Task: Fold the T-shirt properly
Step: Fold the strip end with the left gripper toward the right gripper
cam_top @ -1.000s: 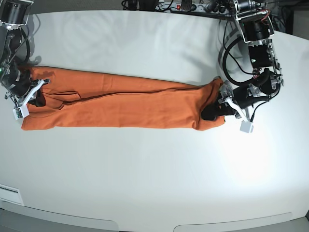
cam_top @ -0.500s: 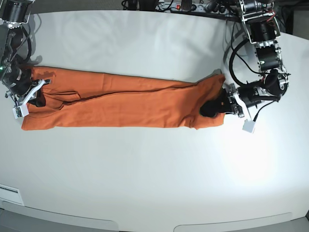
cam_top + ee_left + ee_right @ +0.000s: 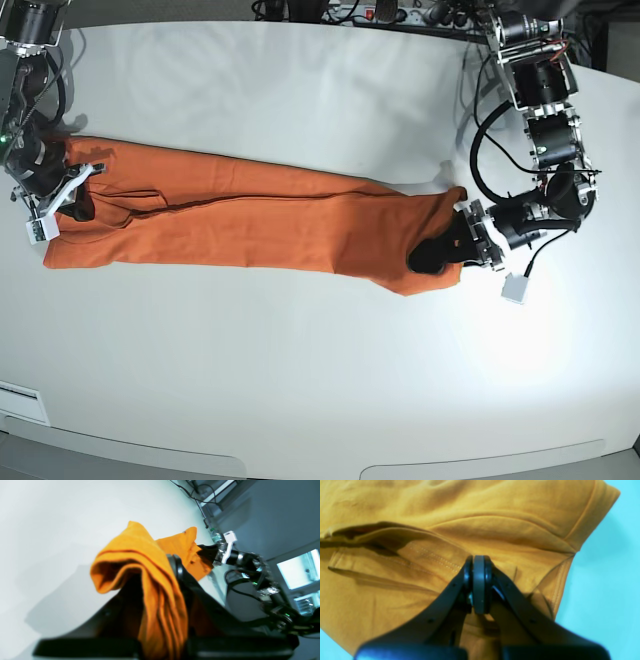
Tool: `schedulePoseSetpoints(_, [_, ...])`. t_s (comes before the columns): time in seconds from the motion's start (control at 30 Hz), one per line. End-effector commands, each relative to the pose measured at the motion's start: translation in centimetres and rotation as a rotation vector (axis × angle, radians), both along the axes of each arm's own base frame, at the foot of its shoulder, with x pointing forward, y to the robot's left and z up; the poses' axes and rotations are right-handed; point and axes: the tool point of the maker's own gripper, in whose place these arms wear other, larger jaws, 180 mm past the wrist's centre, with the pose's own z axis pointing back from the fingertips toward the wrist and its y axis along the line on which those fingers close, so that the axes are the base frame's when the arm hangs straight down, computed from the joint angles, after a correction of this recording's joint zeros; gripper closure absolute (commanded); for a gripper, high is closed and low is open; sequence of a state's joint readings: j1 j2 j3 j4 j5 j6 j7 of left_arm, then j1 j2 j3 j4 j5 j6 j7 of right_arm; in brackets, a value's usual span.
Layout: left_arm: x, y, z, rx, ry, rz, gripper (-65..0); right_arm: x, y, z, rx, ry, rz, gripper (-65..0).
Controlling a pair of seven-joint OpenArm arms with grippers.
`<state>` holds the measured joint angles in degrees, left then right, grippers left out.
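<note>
T-shirt: long folded band, axis along table far edge | left gripper: clenched on one end, lifted | right gripper: clenched on opposite end, held low | fold runs end-to-end.

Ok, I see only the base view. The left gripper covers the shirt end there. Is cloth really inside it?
Observer: Yes. The left wrist view shows the left gripper shut on a bunched, layered fold of the T-shirt.
Operator: And the right gripper, does it pinch cloth too?
Observer: The right wrist view shows the right gripper shut, tips pressed together at a stitched hem of the shirt.
Operator: Is the cloth flat near that gripper?
Observer: No. The right wrist view shows a raised fold with a dark gap beneath it.
</note>
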<state>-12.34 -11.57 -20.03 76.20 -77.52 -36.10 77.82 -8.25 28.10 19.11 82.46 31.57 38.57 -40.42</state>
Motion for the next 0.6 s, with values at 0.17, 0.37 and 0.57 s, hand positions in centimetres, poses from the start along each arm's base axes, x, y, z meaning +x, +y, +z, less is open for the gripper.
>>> schedulePoseSetpoints(0.17, [0.4,-4.9,0.1,-0.023,-0.018,-0.054,0.0,0.0,0.8,-0.2,0.009,0.002,0.007,0.0])
schedulePoseSetpoints(0.37, [0.3,-9.5,0.2,-0.075,-0.023,-0.092,0.0,-0.3,1.4,-0.7,0.023,0.02,0.005,0.0])
schedulePoseSetpoints(0.57, [1.8,-12.1,0.2,-0.082,-0.053,-0.003,0.0,-0.3,1.4,-0.7,0.023,0.02,0.005,0.0])
